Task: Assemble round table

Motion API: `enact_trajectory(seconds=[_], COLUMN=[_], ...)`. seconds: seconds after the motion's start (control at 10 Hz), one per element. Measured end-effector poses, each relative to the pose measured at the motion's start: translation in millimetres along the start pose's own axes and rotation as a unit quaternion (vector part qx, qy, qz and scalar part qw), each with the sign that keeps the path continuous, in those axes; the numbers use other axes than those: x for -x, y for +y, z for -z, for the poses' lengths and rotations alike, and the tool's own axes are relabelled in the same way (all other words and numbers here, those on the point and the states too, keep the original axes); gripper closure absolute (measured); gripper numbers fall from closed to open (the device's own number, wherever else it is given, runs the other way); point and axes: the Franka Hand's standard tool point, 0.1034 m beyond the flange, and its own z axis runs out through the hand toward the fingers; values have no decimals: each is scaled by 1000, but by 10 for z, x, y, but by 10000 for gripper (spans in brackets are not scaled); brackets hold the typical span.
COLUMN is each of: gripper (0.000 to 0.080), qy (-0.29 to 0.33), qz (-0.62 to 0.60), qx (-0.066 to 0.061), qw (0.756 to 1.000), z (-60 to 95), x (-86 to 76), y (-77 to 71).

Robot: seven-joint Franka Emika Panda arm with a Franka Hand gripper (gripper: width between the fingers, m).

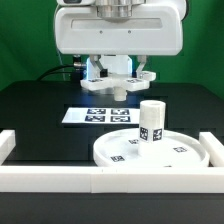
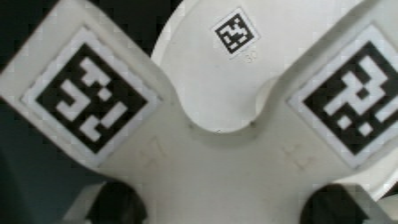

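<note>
The round disc [image 1: 175, 152] lies flat at the front of the table against the front rail. The short post [image 1: 151, 120] stands upright on it. My gripper [image 1: 120, 88] hangs above the disc's edge, shut on the flat cross-shaped piece [image 1: 126, 80], which it holds in the air. In the wrist view the cross piece [image 2: 196, 160] fills the frame with two tagged arms spread out. My dark fingers [image 2: 111, 205] clamp its body on both sides. A white rounded tagged part [image 2: 231, 60] shows between the arms; I cannot tell whether it is the disc or the post.
White border rails run along the front [image 1: 70, 180], the exterior view's left [image 1: 10, 145] and right [image 1: 214, 142]. The table top is black.
</note>
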Motion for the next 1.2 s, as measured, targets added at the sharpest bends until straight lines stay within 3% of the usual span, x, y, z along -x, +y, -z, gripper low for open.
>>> enact_trajectory(seconds=[0.2, 0.6, 1.2], gripper=[361, 361, 361], qy=[1, -3, 0], qz=[6, 12, 37], qx=[-3, -4, -3], qw=[1000, 1000, 999], z=[37, -11, -44], x=[23, 118, 57], y=[-294, -563, -558])
